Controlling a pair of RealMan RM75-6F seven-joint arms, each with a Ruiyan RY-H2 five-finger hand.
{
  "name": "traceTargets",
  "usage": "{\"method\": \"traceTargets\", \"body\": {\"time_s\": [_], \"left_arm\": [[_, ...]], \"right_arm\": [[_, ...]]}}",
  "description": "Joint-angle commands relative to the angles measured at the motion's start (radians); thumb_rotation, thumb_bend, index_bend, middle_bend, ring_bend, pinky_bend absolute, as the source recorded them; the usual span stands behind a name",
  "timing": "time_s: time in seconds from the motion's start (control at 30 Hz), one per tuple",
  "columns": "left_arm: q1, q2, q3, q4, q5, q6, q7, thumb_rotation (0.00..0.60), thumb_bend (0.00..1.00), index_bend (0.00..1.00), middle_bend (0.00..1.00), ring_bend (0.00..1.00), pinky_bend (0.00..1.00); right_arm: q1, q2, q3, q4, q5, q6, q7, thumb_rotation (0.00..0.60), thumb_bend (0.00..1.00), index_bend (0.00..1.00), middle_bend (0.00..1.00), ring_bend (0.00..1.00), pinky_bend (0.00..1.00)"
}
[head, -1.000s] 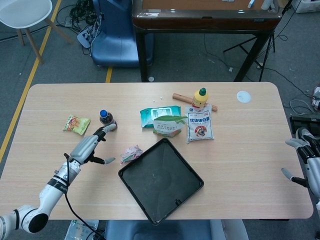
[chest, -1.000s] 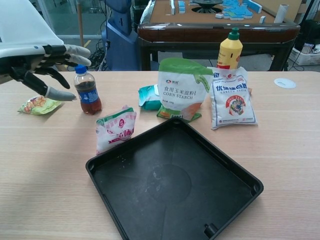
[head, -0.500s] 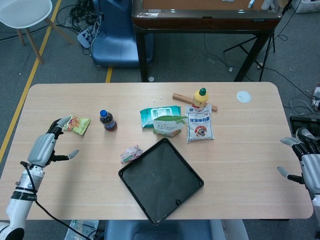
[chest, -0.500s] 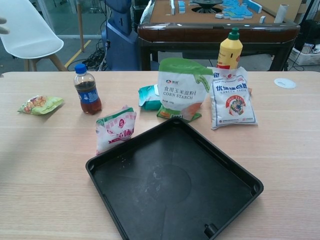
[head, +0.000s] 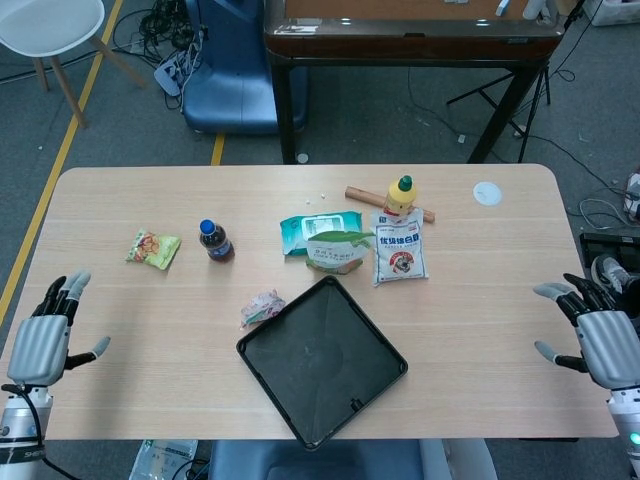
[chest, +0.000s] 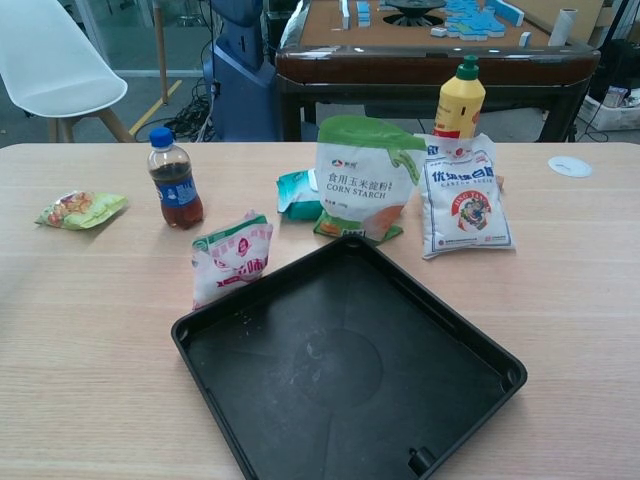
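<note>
My left hand (head: 45, 335) hovers open at the table's near left edge, fingers spread, holding nothing. My right hand (head: 592, 335) is open at the near right edge, also empty. Neither hand shows in the chest view. A black tray (head: 322, 362) (chest: 350, 380) lies empty at the front middle. Beside its left corner lies a small pink-and-white packet (head: 262, 307) (chest: 231, 258). A cola bottle with a blue cap (head: 215, 241) (chest: 175, 181) stands left of centre. A green snack bag (head: 153, 248) (chest: 82, 209) lies furthest left, nearest my left hand.
Behind the tray lie a corn starch bag (head: 336, 250) (chest: 364, 178), a white sugar bag (head: 400, 246) (chest: 466, 198), a teal wipes pack (head: 312, 230) (chest: 298, 192), a yellow bottle (head: 401, 195) (chest: 459, 98), a wooden rolling pin (head: 366, 194) and a white lid (head: 487, 193) (chest: 570, 166).
My left hand has drawn back from beside the cola bottle, past the green snack bag, to the near left table edge. My right hand has shifted slightly inward at the right edge.
</note>
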Motion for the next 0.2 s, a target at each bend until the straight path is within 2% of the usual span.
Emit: {"method": "traceTargets", "body": {"time_s": [0.03, 0.2], "left_arm": [[0.028, 0.006, 0.018, -0.029, 0.013, 0.011, -0.012, 0.600, 0.19, 0.04, 0.07, 0.03, 0.24], [0.048, 0.001, 0.021, -0.029, 0.038, 0.036, 0.017, 0.600, 0.19, 0.04, 0.07, 0.03, 0.24]], "right_arm": [[0.000, -0.005, -0.005, 0.005, -0.006, 0.004, 0.000, 0.600, 0.15, 0.26, 0.27, 0.11, 0.12], [0.003, -0.009, -0.006, 0.009, -0.008, 0.007, 0.000, 0.600, 0.15, 0.26, 0.27, 0.11, 0.12]]}}
